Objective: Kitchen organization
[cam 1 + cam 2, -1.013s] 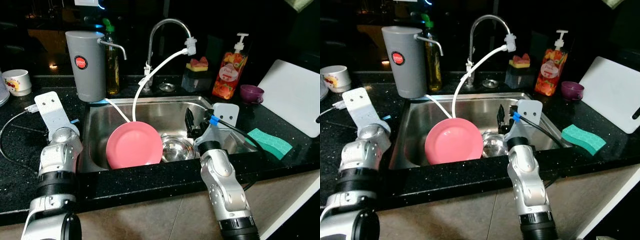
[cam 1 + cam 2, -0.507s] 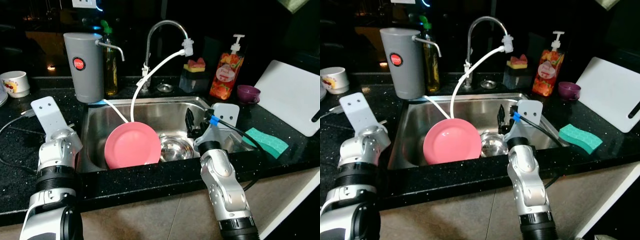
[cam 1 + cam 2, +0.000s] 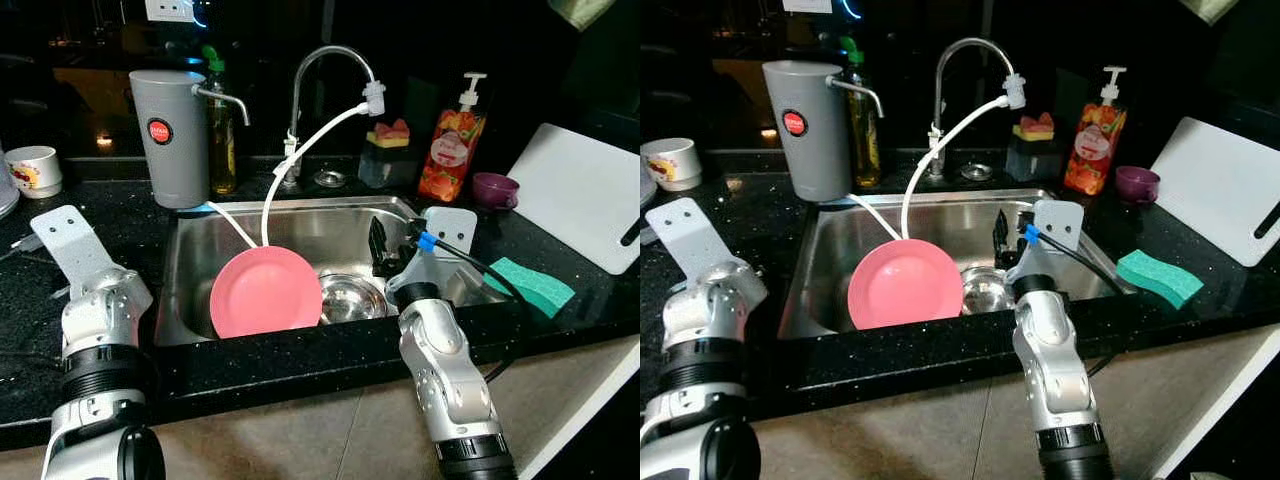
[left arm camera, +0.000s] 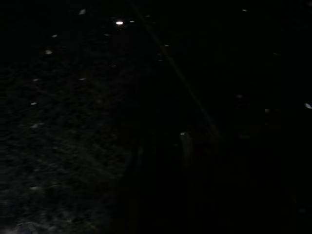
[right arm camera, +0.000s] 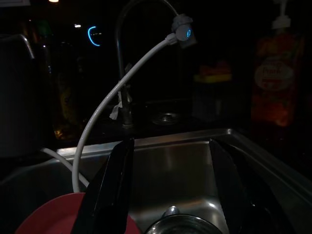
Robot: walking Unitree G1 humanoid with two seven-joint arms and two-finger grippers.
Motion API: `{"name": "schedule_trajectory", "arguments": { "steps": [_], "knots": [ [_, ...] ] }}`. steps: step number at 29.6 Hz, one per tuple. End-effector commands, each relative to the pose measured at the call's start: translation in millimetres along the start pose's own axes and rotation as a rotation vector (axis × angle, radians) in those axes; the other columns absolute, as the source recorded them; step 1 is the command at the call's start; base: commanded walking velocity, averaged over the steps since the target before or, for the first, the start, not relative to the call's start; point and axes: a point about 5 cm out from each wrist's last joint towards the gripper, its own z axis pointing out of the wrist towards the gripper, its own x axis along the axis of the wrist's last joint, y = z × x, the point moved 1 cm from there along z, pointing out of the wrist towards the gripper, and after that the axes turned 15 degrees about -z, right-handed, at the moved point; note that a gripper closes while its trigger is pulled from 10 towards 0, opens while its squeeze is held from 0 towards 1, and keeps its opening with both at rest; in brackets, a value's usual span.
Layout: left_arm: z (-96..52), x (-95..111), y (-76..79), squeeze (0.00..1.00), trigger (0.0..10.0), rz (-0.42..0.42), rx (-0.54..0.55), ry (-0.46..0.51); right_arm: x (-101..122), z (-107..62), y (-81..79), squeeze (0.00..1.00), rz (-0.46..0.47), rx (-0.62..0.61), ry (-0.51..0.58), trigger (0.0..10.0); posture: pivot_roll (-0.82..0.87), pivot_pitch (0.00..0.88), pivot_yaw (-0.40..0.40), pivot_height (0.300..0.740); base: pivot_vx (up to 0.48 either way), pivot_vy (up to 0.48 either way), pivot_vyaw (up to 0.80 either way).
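Head cameras down over sink

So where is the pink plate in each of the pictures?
Left eye view: the pink plate leans in the sink, left of the steel bowl.
Right eye view: same spot, pink plate lower middle of the sink.
Right wrist view: its red edge peeks up beside the tool's finger.
Left wrist view: too dark to tell.
Shared landmark: the white hose curving from the tap.
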Motion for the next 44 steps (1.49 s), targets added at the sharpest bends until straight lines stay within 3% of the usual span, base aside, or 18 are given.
{"name": "schedule_trajectory", "arguments": {
  "steps": [1,10,11,12,13,14,15,16,23,31,32,39,44],
  "knots": [
    [6.9,-38,-19.6,0.00,0.0,0.068,0.080,-0.155,-3,-1.6,0.8,0.00,0.003,-0.003,-0.014,10.0,0.13,0.072,-0.103,0.740,0.000,0.000,0.00],
    [8.2,-37,-19.8,0.00,0.0,0.123,0.072,-0.127,-3,-1.4,2.3,0.00,0.001,-0.007,-0.013,10.0,0.12,0.069,-0.100,0.740,0.000,0.000,0.00],
    [7.8,-28,-17.5,0.00,3.0,0.182,0.052,-0.044,-3,-1.3,2.4,0.00,0.001,-0.007,-0.013,10.0,0.12,0.070,-0.101,0.740,0.000,0.000,0.00],
    [7.8,-28,-17.5,0.00,3.0,0.182,0.052,-0.044,-3,-1.3,2.4,0.00,0.001,-0.007,-0.013,10.0,0.12,0.070,-0.101,0.740,0.000,0.000,0.00],
    [4.5,-15,-10.3,0.00,10.0,0.247,0.012,0.078,-2,-1.1,2.5,0.00,0.000,-0.006,-0.013,10.0,0.12,0.069,-0.102,0.740,0.000,0.000,0.00],
    [2.2,-9,-6.3,0.33,10.0,0.268,-0.004,0.123,-2,-1.1,2.6,0.00,0.000,-0.006,-0.012,10.0,0.12,0.069,-0.102,0.740,0.000,0.000,0.00],
    [2.2,-9,-6.3,0.33,10.0,0.268,-0.004,0.123,-2,-1.1,2.6,0.00,0.000,-0.006,-0.012,10.0,0.12,0.069,-0.102,0.740,0.000,0.000,0.00],
    [0.4,-5,-2.8,1.00,10.0,0.279,-0.019,0.157,-2,-1.0,2.5,0.00,0.001,-0.005,-0.013,10.0,0.12,0.069,-0.102,0.740,0.000,0.000,0.00],
    [-3.5,9,12.6,1.00,10.0,0.326,-0.071,0.256,-2,-0.3,0.4,0.00,0.003,-0.001,-0.009,10.0,0.12,0.063,-0.099,0.740,0.000,0.000,0.00],
    [-8.3,16,28.0,1.00,10.0,0.323,-0.116,0.294,-1,-0.7,0.5,0.00,0.003,-0.003,-0.006,10.0,0.12,0.056,-0.094,0.740,0.000,0.000,0.00],
    [-8.3,14,31.9,0.00,10.0,0.302,-0.132,0.269,-1,-0.8,0.8,0.00,0.002,-0.004,-0.005,10.0,0.12,0.056,-0.094,0.740,0.000,0.000,0.00],
    [-6.5,5,41.0,0.00,10.0,0.226,-0.173,0.159,-2,-0.9,0.5,0.00,0.001,-0.003,-0.005,10.0,0.12,0.053,-0.093,0.740,0.000,0.000,0.00],
    [-0.8,-4,38.3,0.00,10.0,0.185,-0.146,0.070,-2,-0.6,0.0,0.00,0.001,-0.002,-0.004,10.0,0.12,0.049,-0.090,0.740,0.000,0.000,0.00]
  ]
}}
